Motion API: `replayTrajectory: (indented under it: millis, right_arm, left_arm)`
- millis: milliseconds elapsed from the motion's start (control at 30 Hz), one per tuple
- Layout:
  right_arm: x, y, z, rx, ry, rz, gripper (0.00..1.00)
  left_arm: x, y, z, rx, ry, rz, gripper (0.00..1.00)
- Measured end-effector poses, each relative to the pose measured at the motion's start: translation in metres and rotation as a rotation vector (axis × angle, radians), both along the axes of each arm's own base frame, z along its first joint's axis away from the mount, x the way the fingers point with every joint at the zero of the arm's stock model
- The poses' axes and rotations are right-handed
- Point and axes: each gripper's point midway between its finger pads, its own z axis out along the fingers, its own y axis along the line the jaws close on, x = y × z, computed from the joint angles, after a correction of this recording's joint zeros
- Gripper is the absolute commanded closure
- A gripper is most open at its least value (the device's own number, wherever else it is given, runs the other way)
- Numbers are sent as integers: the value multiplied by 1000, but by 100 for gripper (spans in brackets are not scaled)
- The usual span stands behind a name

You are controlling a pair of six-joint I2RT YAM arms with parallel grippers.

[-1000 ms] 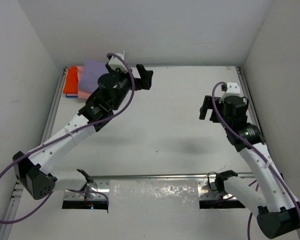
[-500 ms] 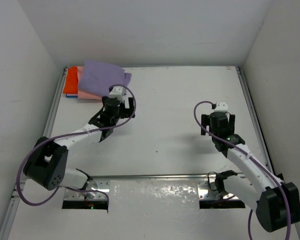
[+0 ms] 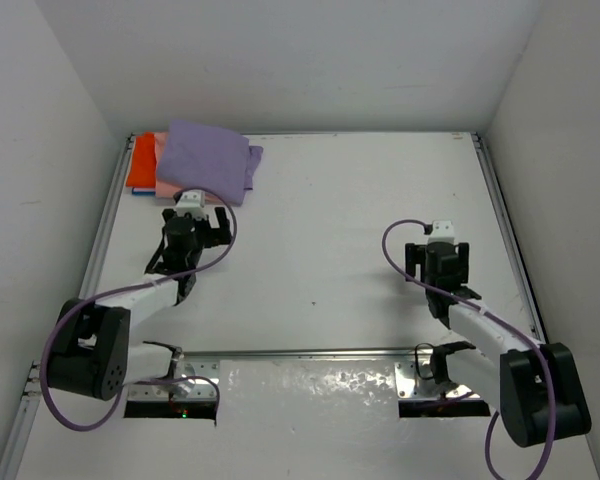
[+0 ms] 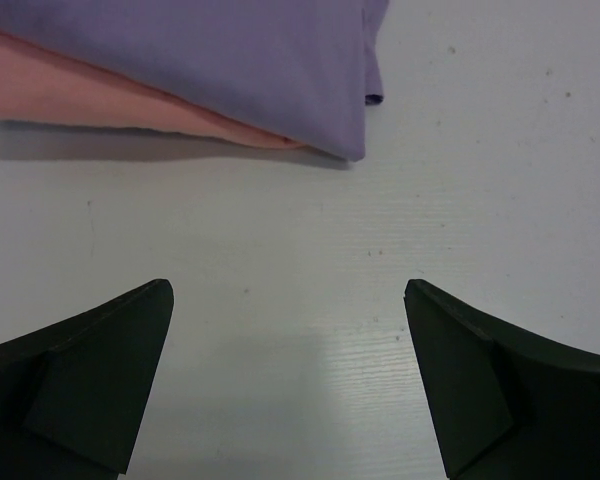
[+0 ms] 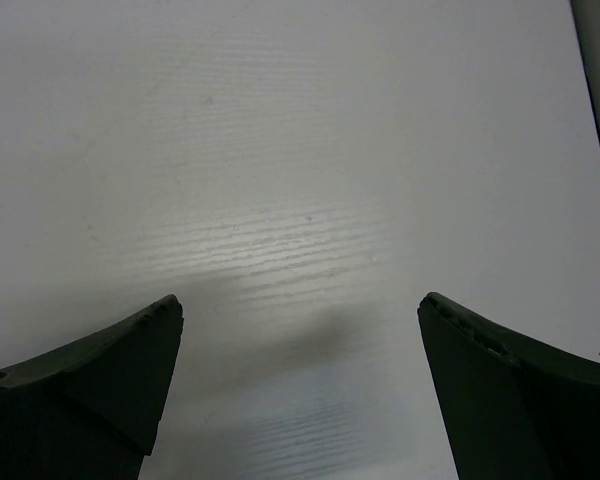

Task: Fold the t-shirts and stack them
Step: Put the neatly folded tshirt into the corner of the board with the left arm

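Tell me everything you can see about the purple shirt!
The purple shirt is plain, soft-looking lavender cloth, folded into a flat, roughly square bundle. It lies on top of the pile in the far left corner of the table, resting on the pink shirt, whose edge peeks out beneath it. A small folded flap sticks out on its right side. The open left hand sits just in front of it, not touching.

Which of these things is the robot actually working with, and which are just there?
Job: lavender-purple t-shirt, salmon-pink t-shirt, orange-red t-shirt, stacked in the far left corner; left gripper and right gripper, both open.
Just there: table, purple cables.
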Motion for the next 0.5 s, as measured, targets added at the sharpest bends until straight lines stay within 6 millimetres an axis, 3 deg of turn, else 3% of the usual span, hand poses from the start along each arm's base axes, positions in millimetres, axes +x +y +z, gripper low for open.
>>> replayTrajectory:
  millis: [200, 500]
  right_arm:
    - [-4, -4, -13, 9, -9, -7, 1]
    - [-10, -15, -23, -7, -64, -11, 1]
  left_arm:
    - [2, 2, 12, 42, -52, -24, 0]
    - [-7, 21, 2, 94, -102, 22, 0]
